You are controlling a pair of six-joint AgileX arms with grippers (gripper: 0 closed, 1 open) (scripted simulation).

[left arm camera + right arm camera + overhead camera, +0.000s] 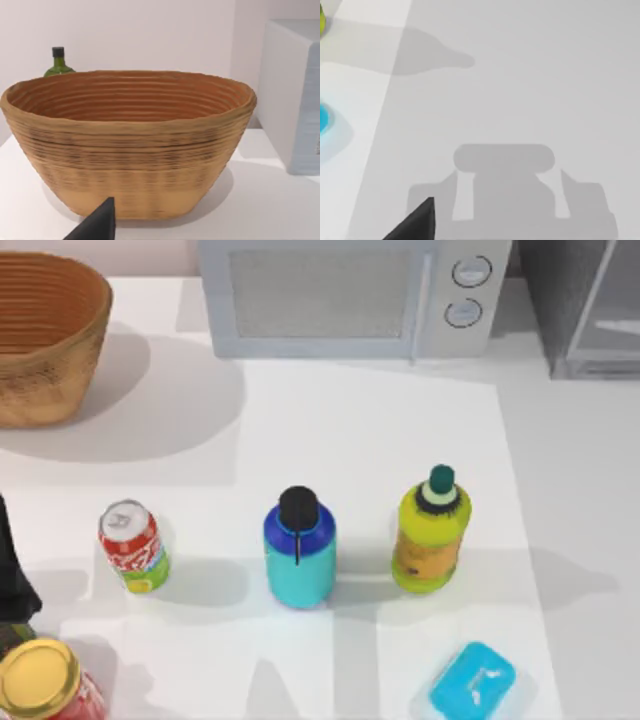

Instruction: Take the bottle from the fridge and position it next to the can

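Clutter at the near edge of the counter (380, 420) is made up of a red jar with a gold lid (40, 680) at the left corner and a flat blue packet (472, 680) toward the right. Just beyond the jar, a dark part of the left arm (12, 575) is seen at the left edge. The left gripper (100, 225) is glimpsed in its wrist view as one dark tip aimed at the basket (45, 340), and the right gripper (417, 222) likewise over bare counter on the right side; whether either is open or closed cannot be told, and nothing is seen to be held. Farther in, three things are lined up in a row: the can (133, 548) at the left, the bottle (299, 550) in the middle and a yellow-green bottle (430, 530) at the right. The bottle is stood upright on the counter, its long axis vertical, cap uppermost, the strap turned toward the near edge. It is kept apart from the can by a clear gap. The bottle lies to the right of the left arm, past the can, and to the left of the right gripper, past the yellow-green bottle; the left arm is judged the nearer. At the back are ranged the basket, the microwave (330, 295) and, at the far right, the fridge (590, 310), from which the bottle is already out.
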